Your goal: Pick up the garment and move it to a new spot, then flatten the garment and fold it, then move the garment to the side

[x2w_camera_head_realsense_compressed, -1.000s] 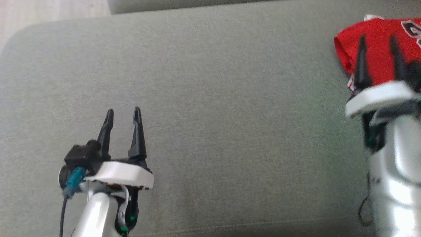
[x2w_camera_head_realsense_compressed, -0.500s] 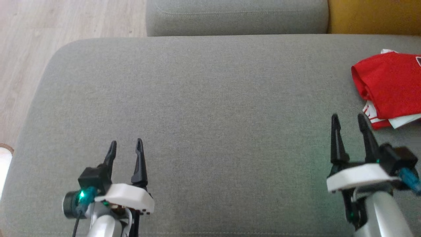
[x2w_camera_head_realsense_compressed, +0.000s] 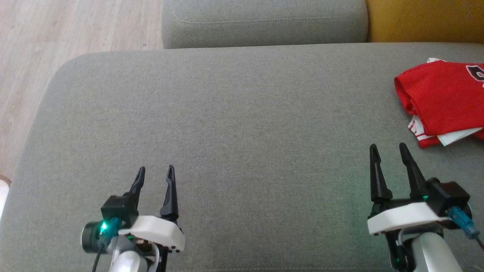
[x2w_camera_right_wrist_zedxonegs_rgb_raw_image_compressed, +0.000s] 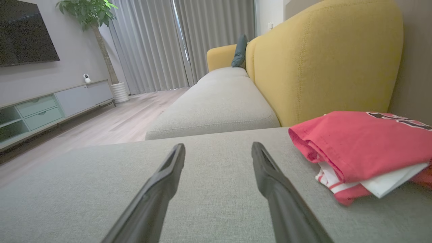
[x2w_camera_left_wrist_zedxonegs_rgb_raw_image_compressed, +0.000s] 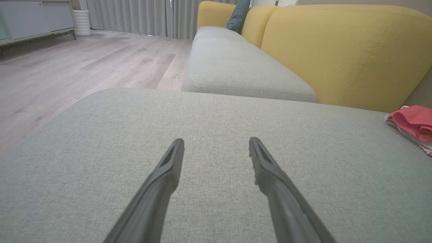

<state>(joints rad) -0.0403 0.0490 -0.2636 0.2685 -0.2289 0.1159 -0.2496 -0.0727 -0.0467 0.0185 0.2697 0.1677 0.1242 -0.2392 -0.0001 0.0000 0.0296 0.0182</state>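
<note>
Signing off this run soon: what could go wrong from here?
1. The folded red garment is untidy: a white layer pokes out at its near edge, so a nudge may undo the fold.
2. The right claw, open and empty, sits close to that edge; a swing toward its right could snag the cloth.
3. The garment runs past the head view's right border, so how near it lies to the grey cushion edge cannot be told.

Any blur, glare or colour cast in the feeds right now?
Head view: sharp, evenly lit, no glare; a faint green glow tints the cushion beside the right pincer. Left wrist view: wide-angle stretch, garment washed pink at the edge. Right wrist view: clear, garment paler than in head view.
</note>
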